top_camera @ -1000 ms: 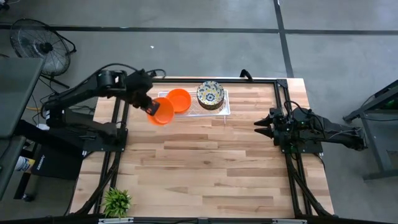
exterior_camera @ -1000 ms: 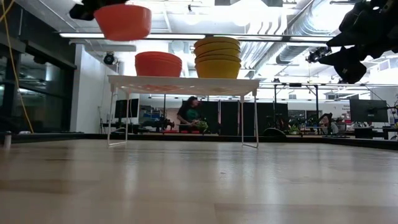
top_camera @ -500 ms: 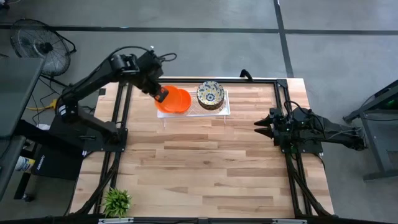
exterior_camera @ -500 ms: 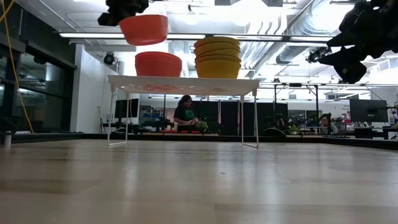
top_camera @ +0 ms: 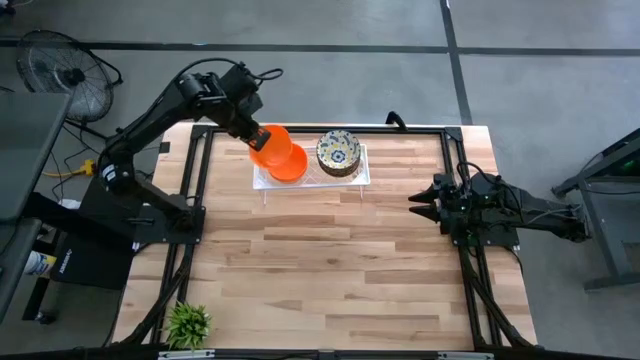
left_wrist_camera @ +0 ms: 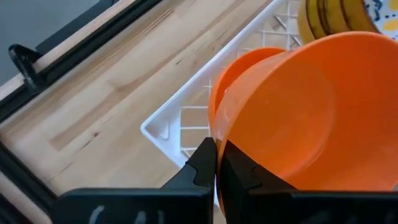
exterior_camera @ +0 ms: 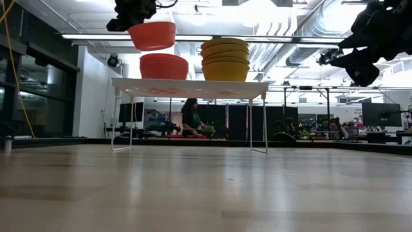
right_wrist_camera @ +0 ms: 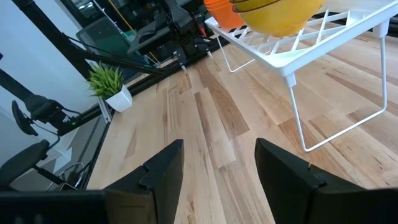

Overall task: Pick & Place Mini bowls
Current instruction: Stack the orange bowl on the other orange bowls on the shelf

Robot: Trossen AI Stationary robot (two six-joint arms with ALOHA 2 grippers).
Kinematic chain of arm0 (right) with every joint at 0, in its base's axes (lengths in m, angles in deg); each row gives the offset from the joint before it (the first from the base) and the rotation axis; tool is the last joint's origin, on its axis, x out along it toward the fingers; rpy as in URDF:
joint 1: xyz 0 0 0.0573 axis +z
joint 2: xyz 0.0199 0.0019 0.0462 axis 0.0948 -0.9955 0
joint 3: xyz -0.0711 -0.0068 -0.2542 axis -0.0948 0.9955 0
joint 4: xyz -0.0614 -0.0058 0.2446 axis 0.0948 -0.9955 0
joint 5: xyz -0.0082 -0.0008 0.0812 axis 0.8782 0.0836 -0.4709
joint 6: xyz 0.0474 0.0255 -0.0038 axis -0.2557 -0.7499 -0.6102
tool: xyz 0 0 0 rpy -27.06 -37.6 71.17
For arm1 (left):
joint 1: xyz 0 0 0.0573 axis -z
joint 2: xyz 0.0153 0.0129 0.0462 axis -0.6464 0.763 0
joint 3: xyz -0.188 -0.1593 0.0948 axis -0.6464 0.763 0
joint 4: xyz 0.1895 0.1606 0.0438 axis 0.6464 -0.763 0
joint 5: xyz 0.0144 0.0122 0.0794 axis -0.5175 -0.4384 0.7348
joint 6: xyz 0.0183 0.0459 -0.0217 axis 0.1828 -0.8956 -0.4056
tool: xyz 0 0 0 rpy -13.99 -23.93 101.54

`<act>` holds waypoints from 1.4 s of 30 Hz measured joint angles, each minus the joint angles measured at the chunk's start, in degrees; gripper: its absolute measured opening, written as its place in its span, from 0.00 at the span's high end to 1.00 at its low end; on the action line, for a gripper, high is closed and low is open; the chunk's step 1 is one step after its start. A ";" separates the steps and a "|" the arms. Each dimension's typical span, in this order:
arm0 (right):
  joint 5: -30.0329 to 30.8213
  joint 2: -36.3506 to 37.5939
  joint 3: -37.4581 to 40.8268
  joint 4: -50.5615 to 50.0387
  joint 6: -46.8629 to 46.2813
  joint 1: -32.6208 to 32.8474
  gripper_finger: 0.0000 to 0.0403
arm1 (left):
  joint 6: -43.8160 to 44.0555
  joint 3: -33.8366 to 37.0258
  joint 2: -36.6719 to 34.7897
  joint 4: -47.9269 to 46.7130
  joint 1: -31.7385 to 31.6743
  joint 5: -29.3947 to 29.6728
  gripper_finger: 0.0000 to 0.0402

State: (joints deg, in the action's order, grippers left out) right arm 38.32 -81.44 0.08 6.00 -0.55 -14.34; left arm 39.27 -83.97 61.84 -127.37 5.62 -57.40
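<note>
Wooden table (top_camera: pixel 330 260), a small potted plant (top_camera: pixel 187 324) at its near corner. Right gripper (top_camera: pixel 418 205) waits with fingers apart, empty, at the right edge. Farther back, the left gripper (top_camera: pixel 257 139) pinches an orange bowl (top_camera: pixel 272 145) by its rim, above the orange stack (exterior_camera: pixel 163 66) on the white tray (exterior_camera: pixel 190 87), beside the patterned stack (top_camera: pixel 338 152). Fan (top_camera: pixel 62 72) on the floor beyond.
</note>
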 joint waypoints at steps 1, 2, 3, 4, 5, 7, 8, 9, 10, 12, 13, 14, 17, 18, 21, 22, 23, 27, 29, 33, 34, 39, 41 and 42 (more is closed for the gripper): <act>0.00 0.00 0.01 0.00 0.00 0.02 0.54 | -0.03 0.00 0.30 0.37 -0.29 -0.17 1.00; 0.00 0.00 -0.01 0.00 0.00 0.02 0.54 | -0.15 0.00 0.63 0.84 -0.54 -0.50 1.00; 0.00 0.00 -0.01 0.00 -0.02 0.02 0.54 | -0.40 0.00 1.06 1.27 -0.63 -0.93 1.00; 0.00 0.00 0.01 0.00 -0.03 0.02 0.54 | -0.53 0.00 1.49 1.93 -0.66 -1.10 1.00; 0.00 0.00 -0.01 0.00 -0.08 0.00 0.54 | -0.51 0.00 2.03 2.66 -0.66 -1.07 1.00; 0.00 0.00 -0.01 0.00 -0.11 0.02 0.54 | -0.49 0.01 3.03 3.00 -0.64 -1.09 1.00; 0.00 0.00 0.01 0.00 -0.13 0.00 0.54 | -0.49 0.02 3.47 3.00 -0.64 -1.19 1.00; 0.00 0.00 0.00 -0.02 -0.13 0.01 0.54 | -0.51 0.02 3.91 2.92 -0.60 -1.44 1.00; 0.00 0.00 0.01 0.00 -0.13 0.02 0.54 | -0.65 0.02 4.36 2.85 -0.59 -1.73 1.00; 0.00 0.00 -0.01 -0.02 -0.13 0.02 0.54 | -1.10 0.02 5.14 2.93 -0.61 -2.00 1.00; 0.00 0.00 -0.01 -0.02 -0.13 0.01 0.54 | -1.28 0.02 5.39 2.92 -0.61 -2.19 1.00; 0.00 0.00 0.00 -0.02 -0.14 0.01 0.54 | -1.35 0.02 5.62 3.06 -0.60 -2.26 1.00; 0.01 0.00 0.00 -0.02 -0.15 0.01 0.54 | -1.78 0.02 6.19 3.06 -0.61 -2.76 1.00; 0.00 0.00 -0.01 -0.02 -0.15 0.00 0.54 | -1.94 0.02 6.24 2.87 -0.59 -2.80 1.00; 0.00 0.00 -0.01 -0.02 -0.15 0.02 0.54 | -1.95 0.02 6.20 2.78 -0.59 -2.84 1.00; 0.00 0.00 -0.01 -0.02 -0.15 0.01 0.54 | -1.95 0.02 6.21 2.73 -0.59 -2.84 1.00; 0.00 0.00 0.01 -0.02 -0.15 0.02 0.54 | -1.95 0.02 6.22 2.63 -0.59 -2.86 1.00; 0.00 0.00 0.00 -0.02 -0.13 0.01 0.54 | -2.41 0.02 6.22 0.89 -0.08 -3.06 1.00; 0.02 0.00 0.01 -0.02 -0.11 0.00 0.54 | -2.56 0.04 6.59 0.71 0.32 -2.97 1.00; 0.02 0.00 -0.01 -0.04 -0.07 0.00 0.54 | -2.59 0.13 7.07 1.06 1.01 -2.75 1.00; 0.02 0.01 -0.01 -0.04 -0.05 0.02 0.54 | -2.59 0.10 7.12 1.16 0.99 -2.76 1.00; 0.02 0.02 0.01 -0.04 -0.04 0.02 0.54 | -3.02 0.11 7.55 1.05 0.92 -2.40 1.00; 0.02 0.02 0.01 -0.07 -0.09 0.00 0.54 | -3.02 0.09 7.79 1.49 0.96 -2.40 1.00; 0.02 0.02 0.01 -0.08 -0.09 0.00 0.54 | -3.02 0.09 8.01 1.60 0.96 -2.49 1.00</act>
State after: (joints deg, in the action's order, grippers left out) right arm 38.34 -81.42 0.09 5.91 -0.64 -14.34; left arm 36.25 -83.88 69.85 -125.77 6.58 -59.89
